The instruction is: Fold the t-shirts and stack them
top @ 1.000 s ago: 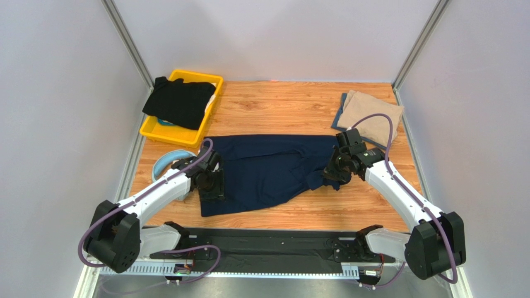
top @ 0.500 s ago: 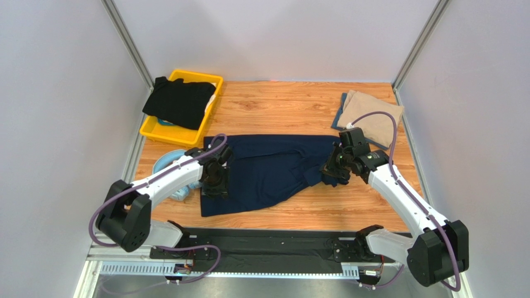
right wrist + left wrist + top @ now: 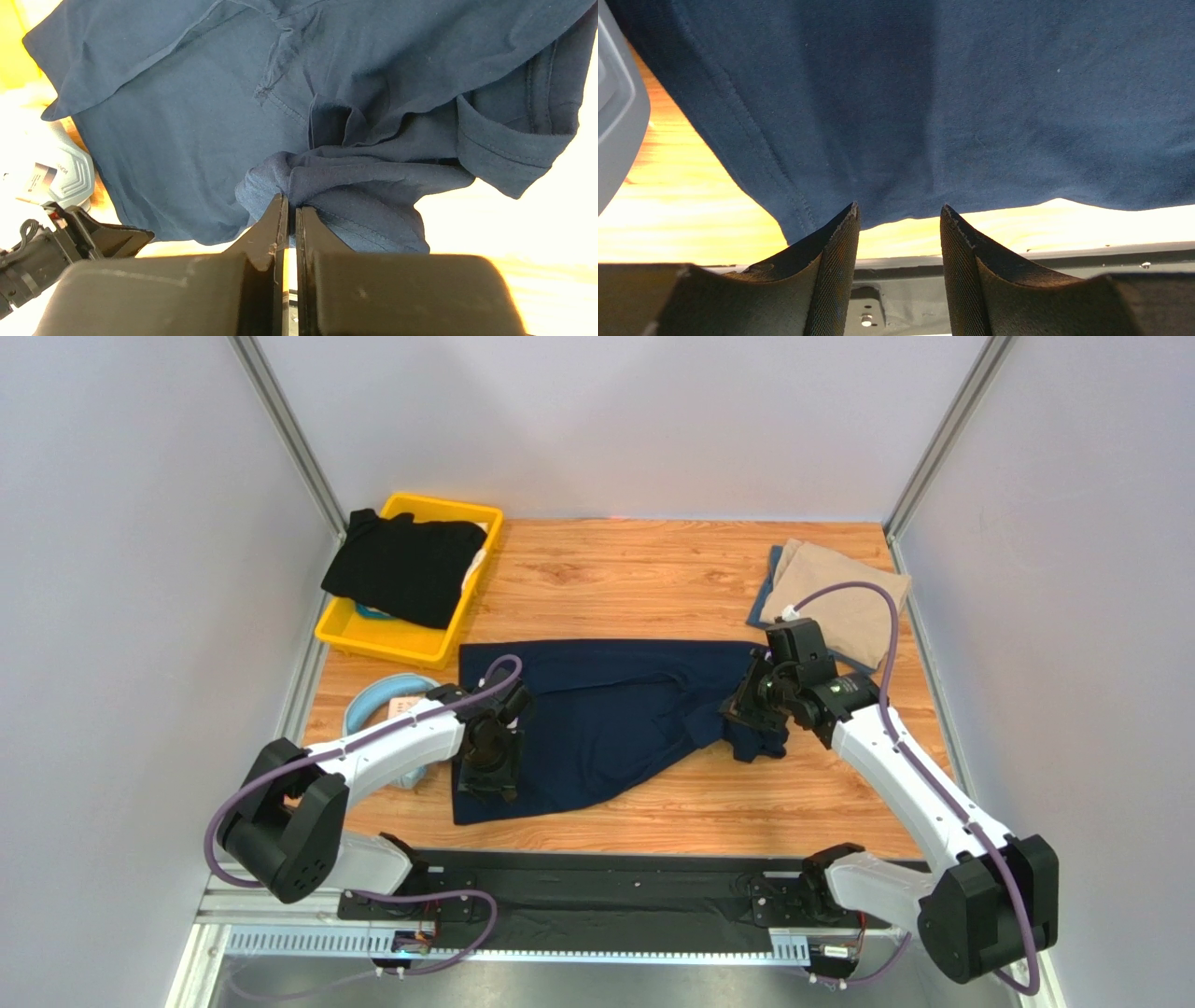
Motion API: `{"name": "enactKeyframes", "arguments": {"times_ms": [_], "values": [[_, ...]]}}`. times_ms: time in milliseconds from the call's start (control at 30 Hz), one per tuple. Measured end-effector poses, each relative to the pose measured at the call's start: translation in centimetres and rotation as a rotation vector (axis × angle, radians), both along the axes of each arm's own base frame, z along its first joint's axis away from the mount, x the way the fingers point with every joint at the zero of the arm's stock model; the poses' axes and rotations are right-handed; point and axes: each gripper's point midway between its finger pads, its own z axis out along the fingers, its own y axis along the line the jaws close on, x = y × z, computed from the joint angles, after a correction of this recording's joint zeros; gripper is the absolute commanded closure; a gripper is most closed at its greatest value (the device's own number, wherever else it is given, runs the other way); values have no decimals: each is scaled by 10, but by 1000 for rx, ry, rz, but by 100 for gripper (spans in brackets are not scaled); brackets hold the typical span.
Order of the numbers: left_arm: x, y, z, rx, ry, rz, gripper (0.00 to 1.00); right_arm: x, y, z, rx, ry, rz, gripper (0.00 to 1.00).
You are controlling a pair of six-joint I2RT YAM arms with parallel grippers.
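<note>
A dark navy t-shirt (image 3: 603, 721) lies spread across the middle of the wooden table. My right gripper (image 3: 291, 203) is shut on a bunched fold of its right side (image 3: 751, 714), with the cloth lifted a little. My left gripper (image 3: 899, 213) is open and hovers over the shirt's near left hem (image 3: 808, 210), with nothing between its fingers. A folded tan t-shirt (image 3: 839, 602) rests at the back right. A black t-shirt (image 3: 404, 564) is draped over the yellow bin.
The yellow bin (image 3: 368, 630) stands at the back left. Light blue headphones (image 3: 379, 707) lie on the table just left of my left arm. A dark rail (image 3: 603, 889) runs along the near edge between the arm bases.
My left gripper has barely moved, staying over the shirt's near left part. The right gripper has shifted slightly, still pinching the cloth.
</note>
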Motion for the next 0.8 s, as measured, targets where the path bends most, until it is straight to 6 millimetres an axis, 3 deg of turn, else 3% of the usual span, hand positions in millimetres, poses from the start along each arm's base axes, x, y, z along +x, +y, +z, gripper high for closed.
{"name": "enactKeyframes", "arguments": {"times_ms": [267, 800], "values": [[-5, -1, -7, 2, 0, -15, 47, 3, -1, -25, -42, 88, -1, 100], [2, -8, -8, -23, -30, -25, 47, 0, -4, -17, -29, 69, -34, 100]]}}
